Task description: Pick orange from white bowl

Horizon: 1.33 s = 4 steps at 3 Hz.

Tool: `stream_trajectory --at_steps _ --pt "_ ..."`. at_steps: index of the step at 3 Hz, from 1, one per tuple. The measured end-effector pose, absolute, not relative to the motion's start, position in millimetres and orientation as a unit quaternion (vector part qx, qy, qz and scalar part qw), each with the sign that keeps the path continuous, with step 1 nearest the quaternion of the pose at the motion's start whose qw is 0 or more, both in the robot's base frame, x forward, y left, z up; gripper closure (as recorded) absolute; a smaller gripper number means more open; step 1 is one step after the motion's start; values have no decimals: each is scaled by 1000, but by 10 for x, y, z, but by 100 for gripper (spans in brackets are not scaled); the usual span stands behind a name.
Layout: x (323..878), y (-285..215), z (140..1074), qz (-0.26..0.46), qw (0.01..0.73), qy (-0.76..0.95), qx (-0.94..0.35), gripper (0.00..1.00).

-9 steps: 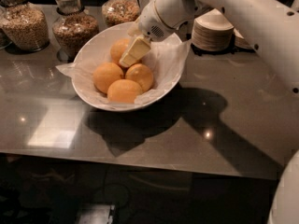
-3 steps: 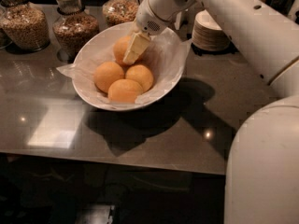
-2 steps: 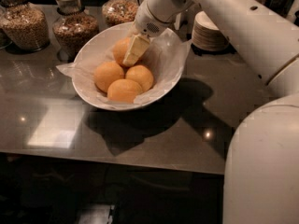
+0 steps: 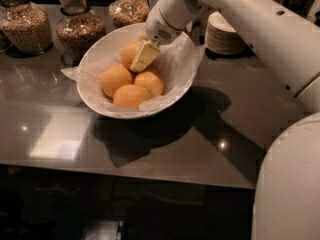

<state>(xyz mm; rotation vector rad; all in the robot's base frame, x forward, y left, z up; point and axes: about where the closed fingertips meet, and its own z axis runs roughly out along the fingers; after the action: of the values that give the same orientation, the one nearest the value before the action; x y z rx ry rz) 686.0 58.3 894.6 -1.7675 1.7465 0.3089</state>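
Note:
A large white bowl [image 4: 95, 101] lined with crinkled white paper stands on the dark counter and holds several oranges. My gripper [image 4: 142, 59] reaches down into the bowl from the upper right, and its pale fingers [image 4: 145, 55] lie against the rearmost orange [image 4: 128, 52]. Three other oranges sit in front of it: one at the left [image 4: 115, 80], one at the right [image 4: 150, 82] and one at the front [image 4: 131, 96]. The white arm covers the far right part of the bowl.
Three glass jars of grains [image 4: 27, 26] [image 4: 79, 29] [image 4: 129, 8] stand behind the bowl. A stack of small white plates [image 4: 226, 33] stands at the back right. The counter's front edge [image 4: 130, 176] runs across below the bowl.
The arm has swung closer to the camera and fills more of the right side. The gripper has stayed on the rearmost orange; the oranges have not moved.

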Motion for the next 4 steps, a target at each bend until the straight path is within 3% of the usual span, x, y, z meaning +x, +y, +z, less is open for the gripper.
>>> stream_trajectory --at_steps 1,2,4 --pt "6860 588 8982 117 314 662 -670 100" --pt "6582 588 9301 144 364 624 -676 100" --pt "5406 509 10726 209 515 451 -699 100"
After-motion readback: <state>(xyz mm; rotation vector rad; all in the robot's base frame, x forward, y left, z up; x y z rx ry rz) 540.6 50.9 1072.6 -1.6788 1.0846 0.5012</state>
